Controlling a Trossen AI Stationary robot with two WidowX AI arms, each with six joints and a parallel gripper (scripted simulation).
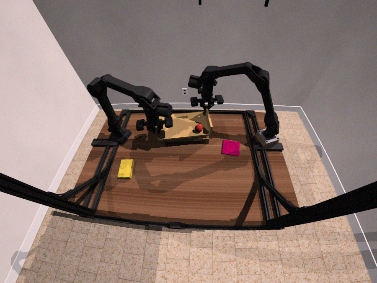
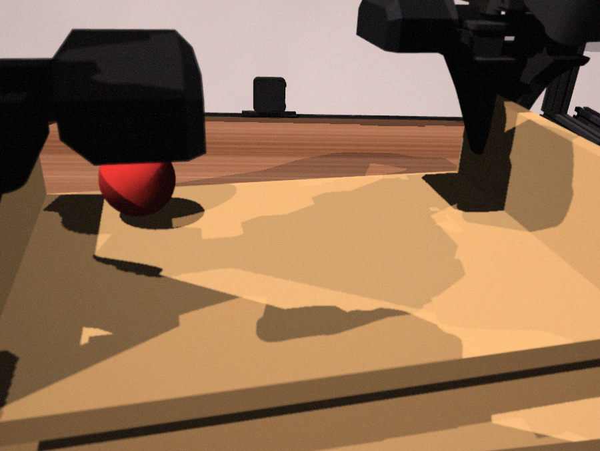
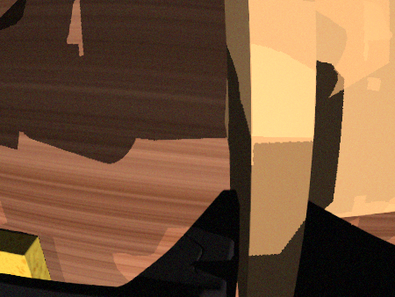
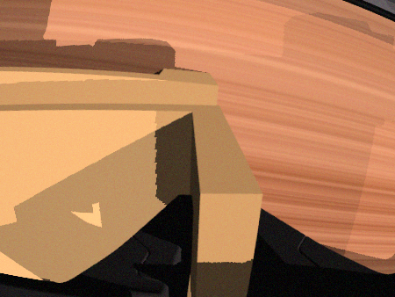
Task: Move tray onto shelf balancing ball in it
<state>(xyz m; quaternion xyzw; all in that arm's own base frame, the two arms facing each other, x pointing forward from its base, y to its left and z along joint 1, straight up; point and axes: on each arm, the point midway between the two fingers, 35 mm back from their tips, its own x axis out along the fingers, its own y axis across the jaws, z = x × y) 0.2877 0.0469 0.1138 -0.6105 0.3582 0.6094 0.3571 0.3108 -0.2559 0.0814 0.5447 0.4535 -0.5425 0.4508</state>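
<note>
The wooden tray (image 1: 179, 123) (image 2: 359, 252) (image 3: 281, 101) (image 4: 228, 228) lies over the wooden shelf (image 2: 339, 431), with a thin dark line between them in the exterior view. I cannot tell whether they touch everywhere. The red ball (image 1: 198, 127) (image 2: 137, 187) sits on the tray floor near the right-arm end. My left gripper (image 1: 158, 130) (image 2: 499, 131) (image 3: 253, 202) is shut on one end wall. My right gripper (image 1: 207, 111) (image 4: 208, 208) is shut on the opposite end wall; in the exterior view its body overlaps the ball's top in the picture.
A yellow block (image 1: 125, 168) (image 3: 19, 261) lies toward the front left in the top view. A magenta square (image 1: 230, 147) with a circle lies right of the tray. Black frame rails run along the table's sides and back.
</note>
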